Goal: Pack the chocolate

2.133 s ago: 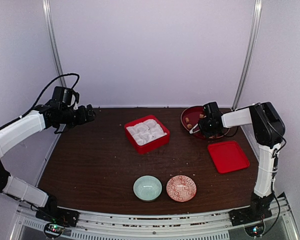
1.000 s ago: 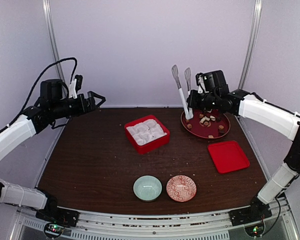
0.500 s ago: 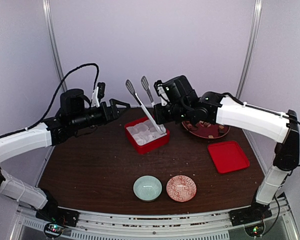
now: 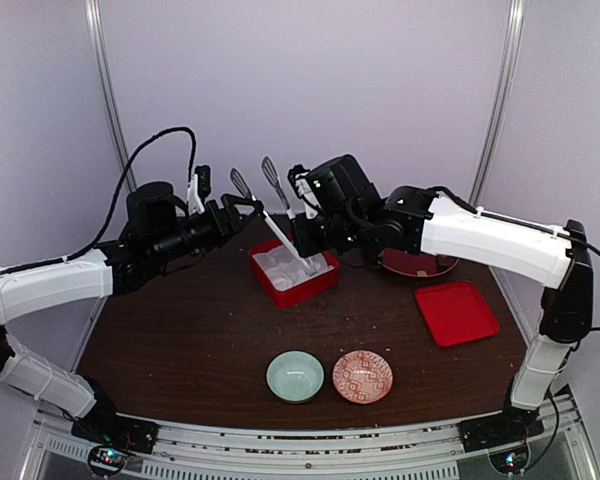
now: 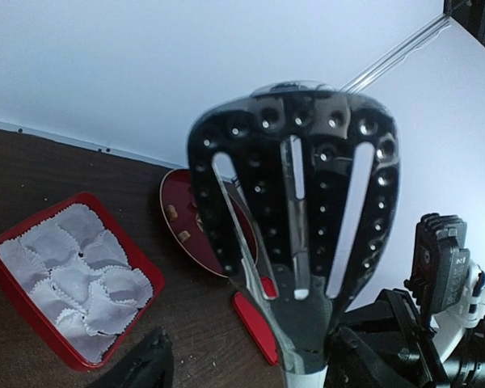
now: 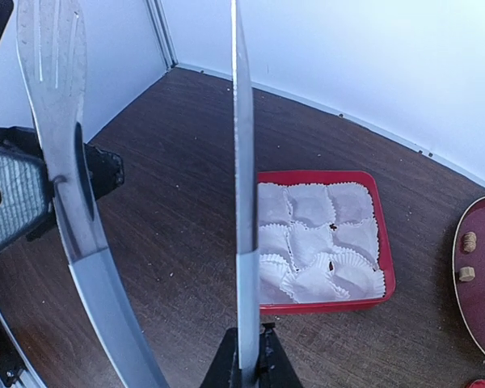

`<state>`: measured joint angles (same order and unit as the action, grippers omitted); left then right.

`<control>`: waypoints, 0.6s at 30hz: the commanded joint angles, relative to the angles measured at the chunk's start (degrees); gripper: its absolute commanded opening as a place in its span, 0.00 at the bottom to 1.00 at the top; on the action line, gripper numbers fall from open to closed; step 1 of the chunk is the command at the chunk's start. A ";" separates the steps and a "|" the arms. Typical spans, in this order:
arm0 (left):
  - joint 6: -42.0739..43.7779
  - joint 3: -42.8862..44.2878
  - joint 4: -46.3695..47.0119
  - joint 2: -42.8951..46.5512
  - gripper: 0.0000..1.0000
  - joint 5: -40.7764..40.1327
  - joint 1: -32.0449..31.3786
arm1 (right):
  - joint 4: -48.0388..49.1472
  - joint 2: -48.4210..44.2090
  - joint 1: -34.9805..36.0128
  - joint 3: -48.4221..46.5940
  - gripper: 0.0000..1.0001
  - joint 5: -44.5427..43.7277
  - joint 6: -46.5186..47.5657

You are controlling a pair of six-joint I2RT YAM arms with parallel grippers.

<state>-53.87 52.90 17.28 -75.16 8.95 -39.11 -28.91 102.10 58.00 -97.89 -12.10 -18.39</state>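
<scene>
Slim silver tongs [image 4: 270, 205] are held upright over the red box [image 4: 302, 290] of white paper cups, with my right gripper [image 4: 302, 233] shut on one arm of them near its base. In the right wrist view that arm [image 6: 239, 242] rises from the fingers [image 6: 226, 364]. My left gripper [image 4: 242, 207] has reached the tongs' slotted heads [image 5: 295, 202]. Its jaws stand apart, one on each side of the stem, and I cannot tell if they touch it. Tan chocolate pieces [image 5: 183, 236] lie on the dark red plate [image 6: 469, 303], mostly hidden behind my right arm in the top view.
A flat red lid [image 4: 457, 312] lies at the right of the table. A pale green bowl [image 4: 295, 376] and a patterned bowl [image 4: 362, 376] stand near the front edge. The box's paper cups [image 6: 319, 242] are empty.
My right arm has carried the tongs left from the plate to over the red box. My left gripper has come up to the tongs' heads and its jaws have narrowed.
</scene>
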 commanded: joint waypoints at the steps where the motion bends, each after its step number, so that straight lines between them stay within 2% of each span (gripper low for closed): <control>1: -2.12 1.05 5.95 -0.90 0.67 0.09 -0.09 | 2.35 -1.47 0.69 -0.53 0.06 -0.66 1.55; 16: -7.99 -1.96 13.65 -1.50 0.26 0.81 -0.09 | 6.37 -2.89 1.28 2.82 0.08 -0.15 2.83; 18: -8.22 -2.22 13.70 -1.33 0.24 0.50 -0.09 | 7.08 -3.33 1.25 3.45 0.09 -0.17 3.03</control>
<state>-61.23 51.37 25.93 -76.62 9.47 -39.11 -24.95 101.78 58.83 -95.81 -12.08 -16.23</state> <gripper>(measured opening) 0.256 0.085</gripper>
